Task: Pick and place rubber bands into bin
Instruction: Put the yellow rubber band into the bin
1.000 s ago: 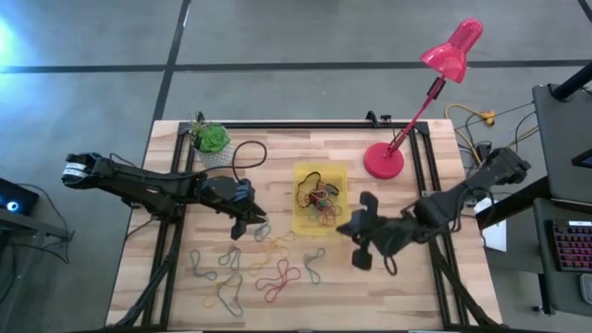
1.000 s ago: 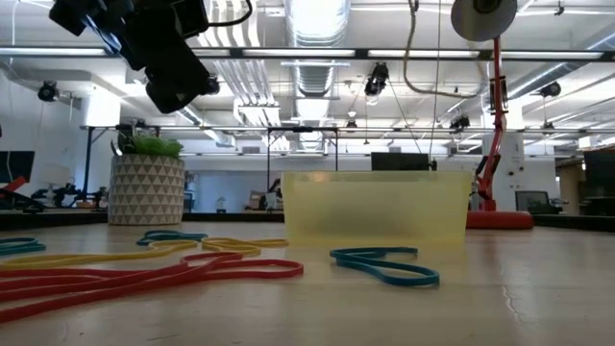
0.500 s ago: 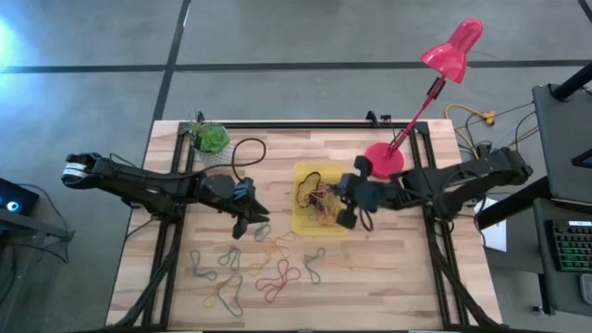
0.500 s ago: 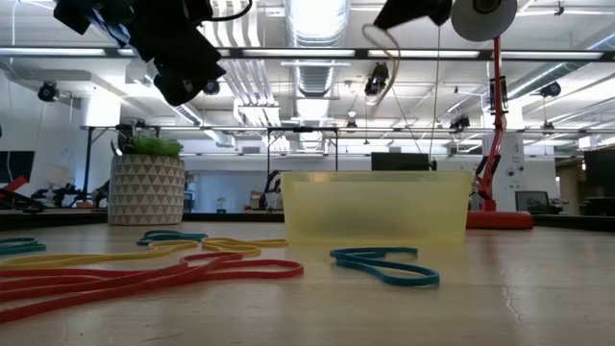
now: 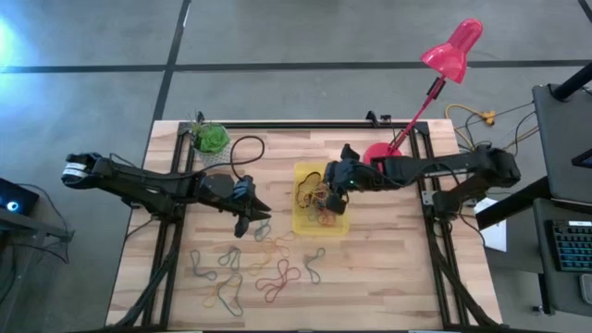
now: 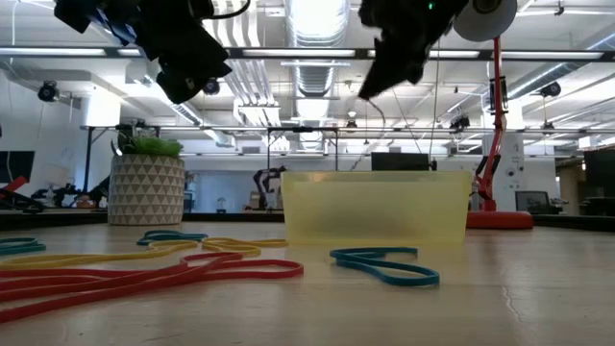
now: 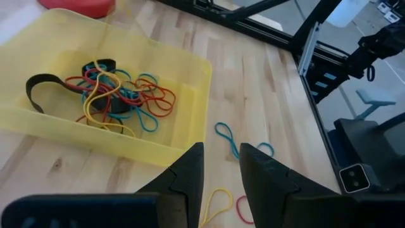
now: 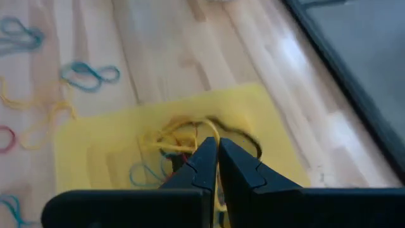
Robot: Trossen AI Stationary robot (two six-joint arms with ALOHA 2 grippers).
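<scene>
The yellow bin sits mid-table with a tangle of rubber bands inside. More rubber bands lie loose on the wood near the front edge, and show in the low view as a red, yellow and blue spread. My right gripper hangs above the bin's right part, shut on a thin yellow band. My left gripper hovers left of the bin above the loose bands, its fingers parted with nothing between them. My right gripper pinches a thin yellow rubber band between its two fingertips, slanting down from the table's right side. The band is lifted clear and hangs slack below the fingers, over the bin.
A small potted plant stands at the far left, with a black cable loop beside it. A pink desk lamp stands just right of the bin. Black frame rails run along the table's sides. Bare wood lies to the near right.
My right gripper has swung from the table's near right toward the far edge and to the left. It now hangs over the bin, still shut, with the band dangling beneath it. The loose bands on the table have kept their places.
</scene>
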